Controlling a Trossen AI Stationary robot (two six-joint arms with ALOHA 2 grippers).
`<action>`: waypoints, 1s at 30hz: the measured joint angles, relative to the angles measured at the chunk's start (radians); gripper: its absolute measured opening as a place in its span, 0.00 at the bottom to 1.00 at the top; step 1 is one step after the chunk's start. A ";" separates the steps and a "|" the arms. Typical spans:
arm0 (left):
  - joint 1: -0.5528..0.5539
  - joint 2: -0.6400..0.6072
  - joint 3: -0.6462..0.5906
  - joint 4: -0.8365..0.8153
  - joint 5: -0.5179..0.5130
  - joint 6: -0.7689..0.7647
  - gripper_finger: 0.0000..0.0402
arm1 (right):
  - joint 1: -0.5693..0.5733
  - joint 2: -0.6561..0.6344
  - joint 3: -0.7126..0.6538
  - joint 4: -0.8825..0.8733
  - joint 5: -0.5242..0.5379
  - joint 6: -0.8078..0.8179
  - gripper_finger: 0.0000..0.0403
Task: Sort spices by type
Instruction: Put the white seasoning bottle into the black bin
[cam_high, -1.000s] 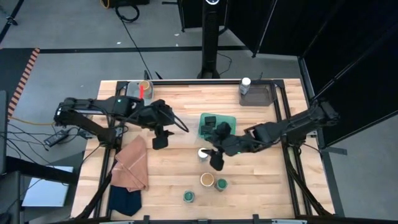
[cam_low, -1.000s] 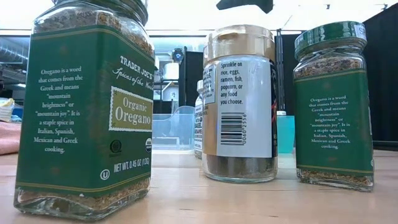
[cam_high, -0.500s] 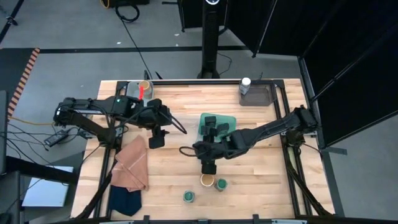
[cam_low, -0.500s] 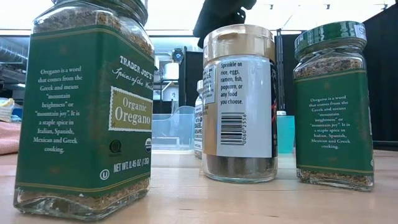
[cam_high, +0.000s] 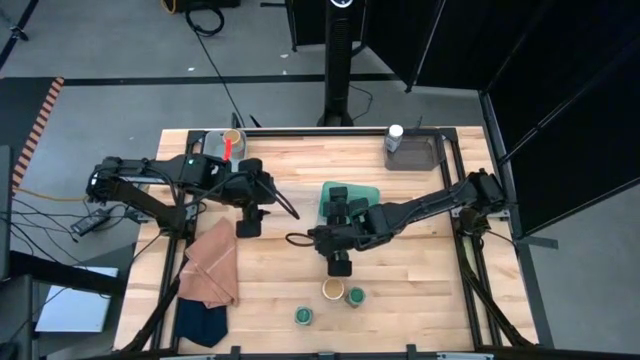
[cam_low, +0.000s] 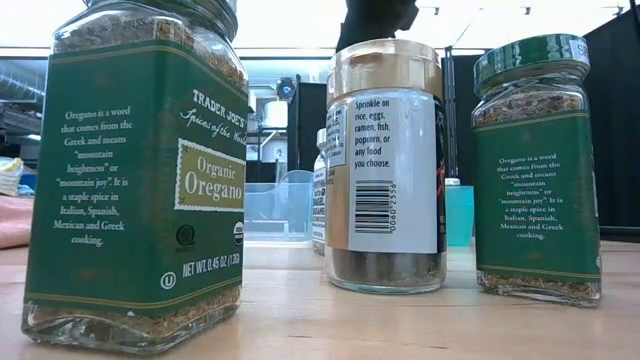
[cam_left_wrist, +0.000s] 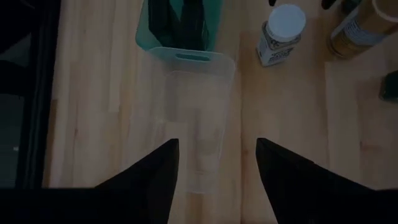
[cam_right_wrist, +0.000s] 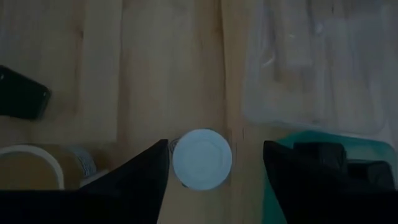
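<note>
Right gripper poised over a white-lidded spice jar at mid-table, fingers spread and holding nothing.

The wooden table (cam_high: 420, 290) carries a folded orange cloth (cam_high: 212, 265) and a navy cloth (cam_high: 200, 322) near the left gripper (cam_high: 247, 222), whose fingers are also spread, over a clear tray (cam_left_wrist: 193, 118). A grey tray (cam_high: 415, 152) at the far edge holds a white-capped bottle. A teal tray (cam_high: 350, 200) just beside the right gripper (cam_right_wrist: 215, 163) holds dark tins (cam_right_wrist: 339, 158). The white-lidded jar (cam_right_wrist: 201, 158) stands between that gripper's fingers (cam_right_wrist: 140, 180), untouched; a tan-lidded jar (cam_right_wrist: 37, 165) is close beside it. Nearer the table's front stand green-lidded jars (cam_high: 305, 316) labelled "Trader Joe's Organic Oregano" (cam_low: 150, 180); the tan-lidded one's label begins "Sprinkle on rice, eggs, ramen".
</note>
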 joint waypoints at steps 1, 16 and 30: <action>0.000 0.000 0.000 0.000 -0.005 0.010 0.54 | -0.003 0.000 0.000 -0.002 -0.005 -0.002 0.67; 0.000 0.000 0.000 0.006 -0.015 0.065 0.54 | -0.059 0.051 -0.002 0.028 -0.076 -0.017 0.68; 0.001 0.000 0.000 0.010 -0.017 0.068 0.54 | -0.056 0.064 -0.002 0.031 -0.082 0.055 0.68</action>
